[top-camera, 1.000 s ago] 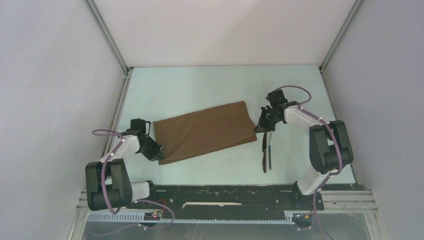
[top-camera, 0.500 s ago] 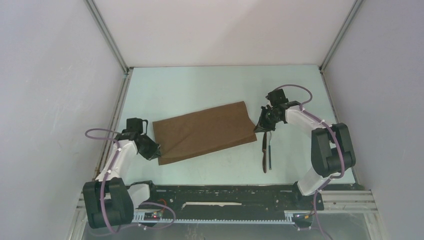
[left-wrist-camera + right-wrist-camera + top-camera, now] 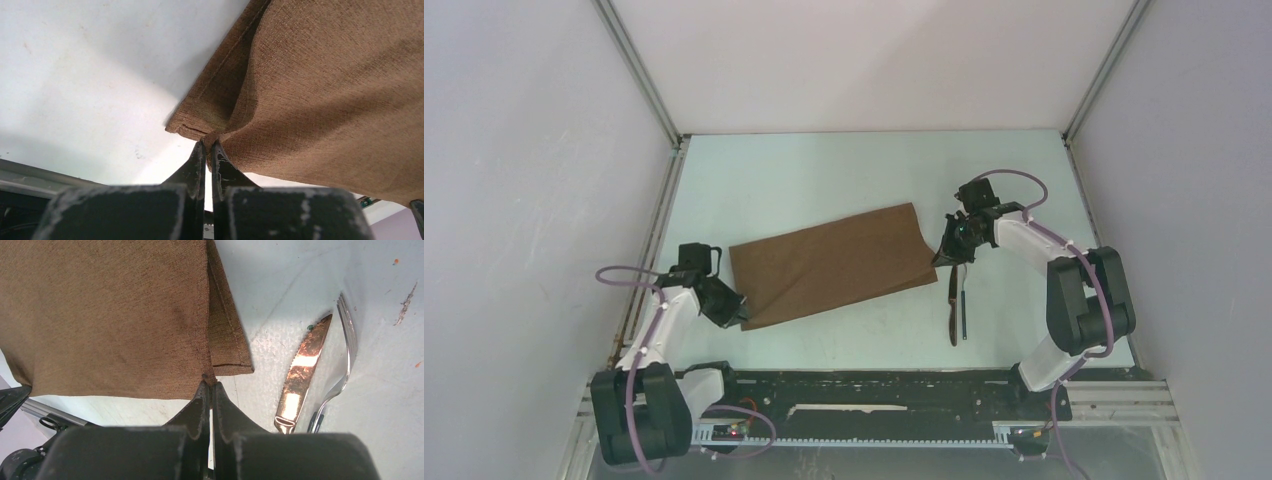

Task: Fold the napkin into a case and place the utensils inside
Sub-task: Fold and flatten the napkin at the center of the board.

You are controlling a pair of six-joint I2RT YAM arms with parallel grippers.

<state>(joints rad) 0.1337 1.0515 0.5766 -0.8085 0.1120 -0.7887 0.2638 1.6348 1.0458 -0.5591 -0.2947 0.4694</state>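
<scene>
Napkin [image 3: 834, 262] lies flat mid-table [image 3: 824, 170], a long brown rectangle set slantwise, left end nearer the arm bases, right end farther back. Left gripper [image 3: 736, 312] is at the near left corner of the cloth; in the left wrist view its fingers [image 3: 196, 162] are pressed together with the cloth corner pinched between the tips. The fabric puckers up into the pinch, and a hemmed lower layer shows just beside it, so there are two layers here. Right gripper [image 3: 944, 255] is at the right end of the cloth, at the near corner. In the right wrist view its fingers [image 3: 200, 405] are also clamped together on the top layer's corner, with a second hemmed layer poking out just past that edge. Both arms are low, wrists down near the table. Utensils are on the bare table just right of the cloth, not touching it: knife [image 3: 951, 305] with a brown handle and shiny serrated blade, and a fork [image 3: 962, 312] just beside it on the right. The two lie roughly parallel, the tips toward the right gripper and the handles pointing at the near edge. Neither of them is held.
</scene>
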